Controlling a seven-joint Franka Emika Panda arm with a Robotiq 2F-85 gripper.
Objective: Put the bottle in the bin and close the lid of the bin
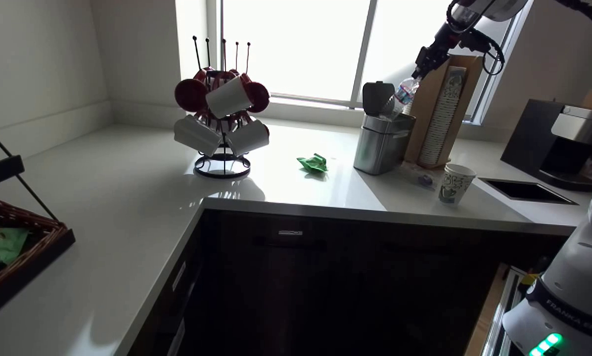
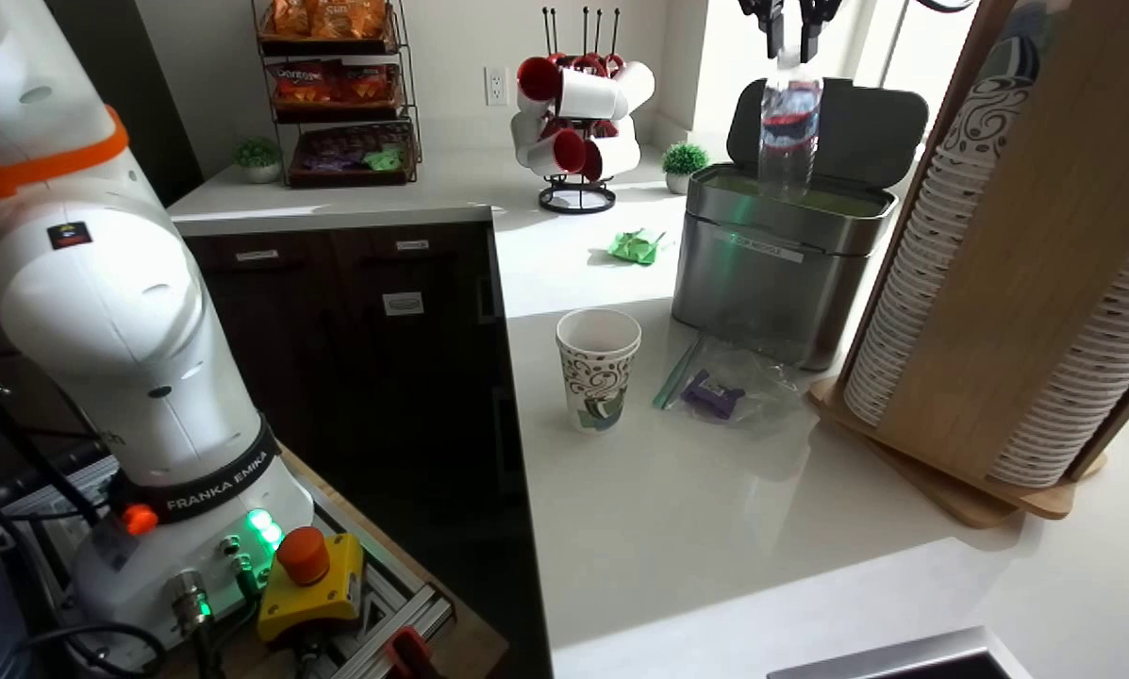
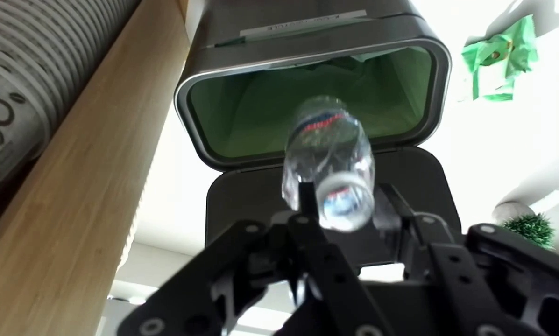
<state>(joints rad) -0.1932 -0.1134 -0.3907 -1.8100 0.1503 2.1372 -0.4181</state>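
Robotiq gripper [image 2: 791, 49] letting go of a clear plastic bottle's neck above the open grey metal bin [image 2: 762, 292].
The bottle drops from the fingertips [image 2: 810, 42] neck up; in an exterior view its long axis leans, base [image 1: 390, 111] down at the bin's mouth. Its red-and-blue label [image 2: 790, 118] is too blurred to read, the bin's white label strip [image 2: 759, 247] likewise. The dark lid [image 2: 871, 132] stands raised. Beyond, "FRANKA EMIKA" marks the arm's black band [image 2: 220, 486], "Doritos" a red chip bag [image 2: 305, 83].
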